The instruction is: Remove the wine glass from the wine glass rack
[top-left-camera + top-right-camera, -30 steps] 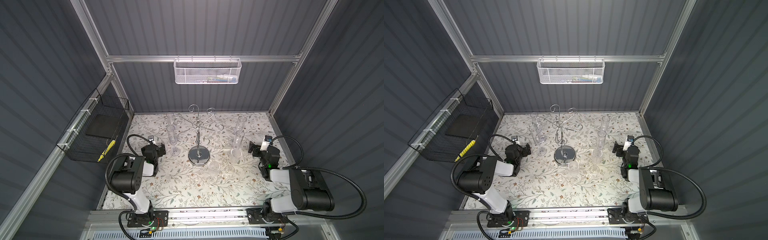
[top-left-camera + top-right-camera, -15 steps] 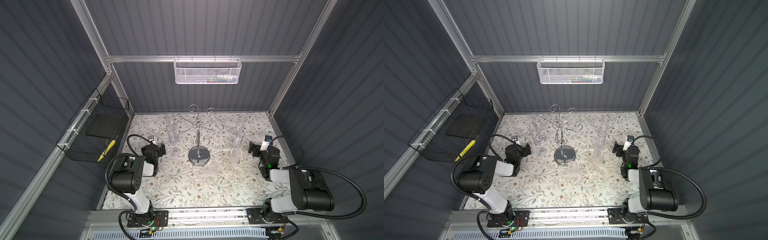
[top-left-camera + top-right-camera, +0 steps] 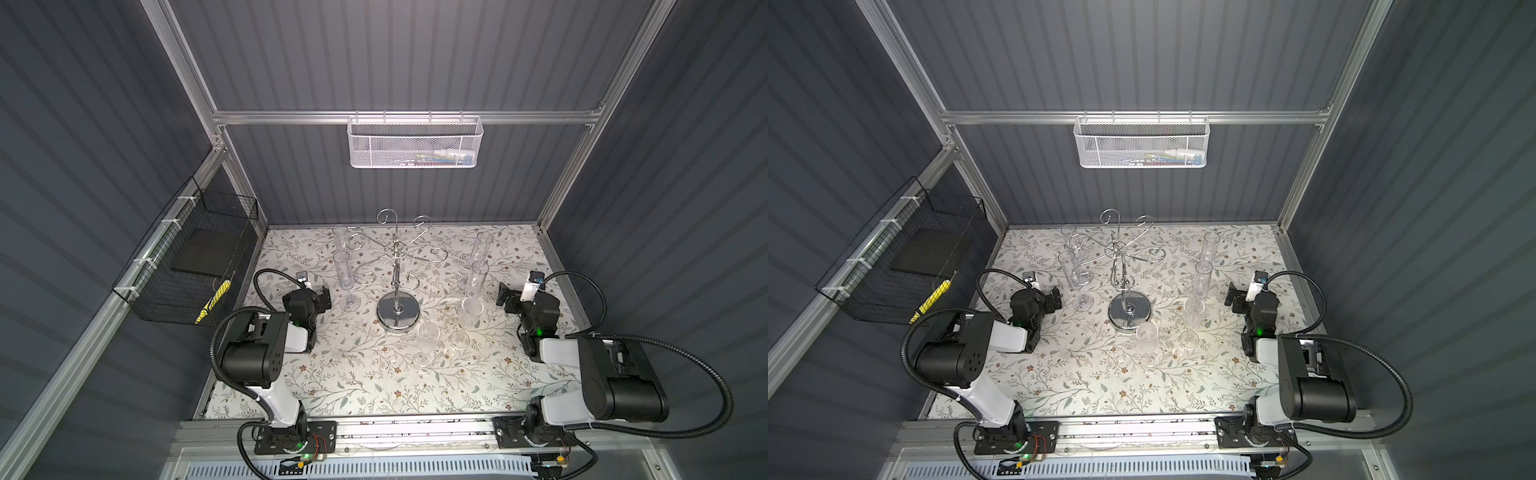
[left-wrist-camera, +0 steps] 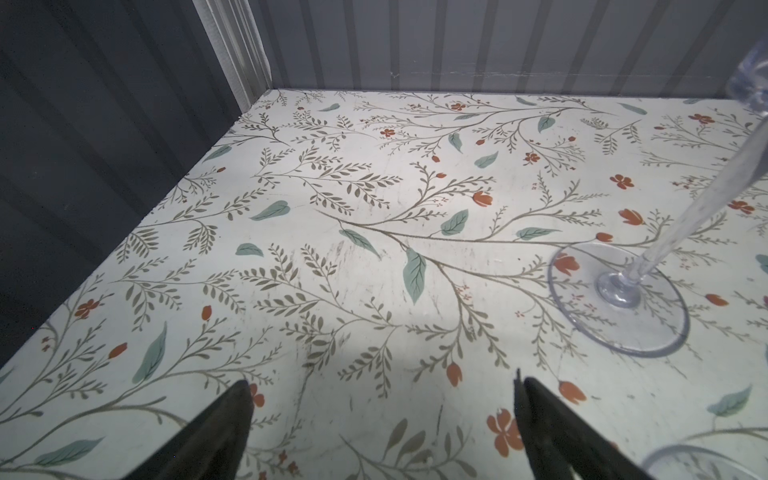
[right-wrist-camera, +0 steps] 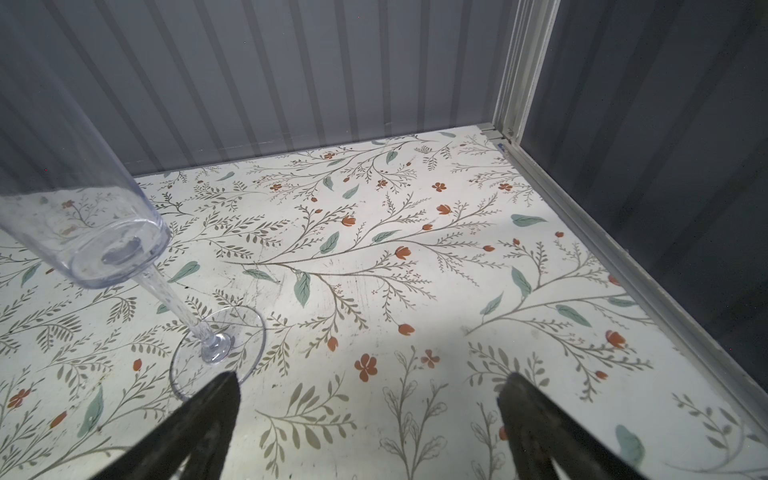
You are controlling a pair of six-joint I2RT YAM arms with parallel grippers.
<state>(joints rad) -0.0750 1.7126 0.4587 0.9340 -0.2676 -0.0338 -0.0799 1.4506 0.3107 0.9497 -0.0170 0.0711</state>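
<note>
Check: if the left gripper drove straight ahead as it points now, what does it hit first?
Way looks free: the left gripper, jaws open, aims over bare table toward the back wall. The glass foot sits just off that line. Depth unclear.

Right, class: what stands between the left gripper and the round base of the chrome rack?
A clear flute glass stands on the table between the left gripper and the rack base; both top views show it.
</note>
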